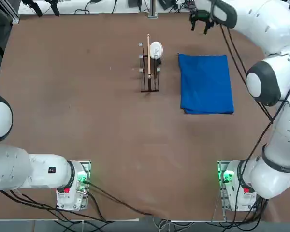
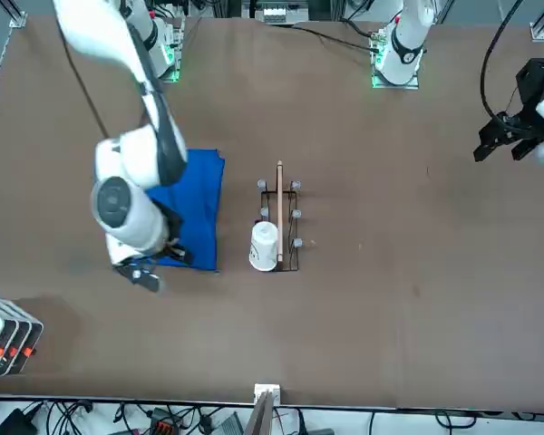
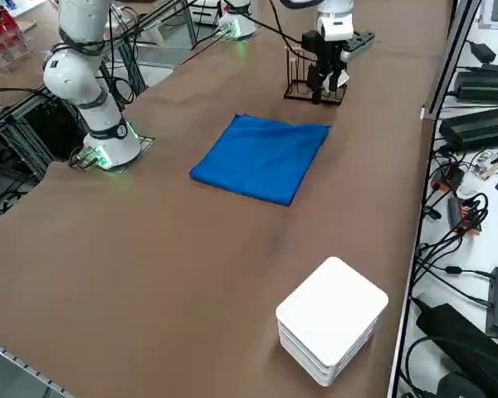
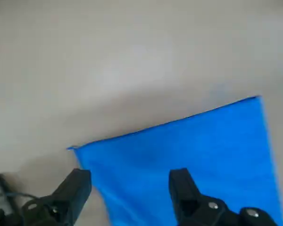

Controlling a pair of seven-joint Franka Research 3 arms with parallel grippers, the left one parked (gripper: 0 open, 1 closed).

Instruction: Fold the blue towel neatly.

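The blue towel (image 2: 199, 210) lies flat beside a wire rack (image 2: 280, 222), partly hidden by the right arm (image 2: 131, 186).

Robotics lab, brown table (image 1: 87, 121), cable bundles (image 3: 448, 215) along its edge, mounted arm bases (image 1: 72, 186)

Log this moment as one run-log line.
right end effector: open, empty, above table beyond towel's far edge | blue towel: folded, flat | wire rack: beside towel, apart

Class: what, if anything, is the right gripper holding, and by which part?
Nothing. The right gripper is open and empty above the blue towel, which lies folded flat on the table.
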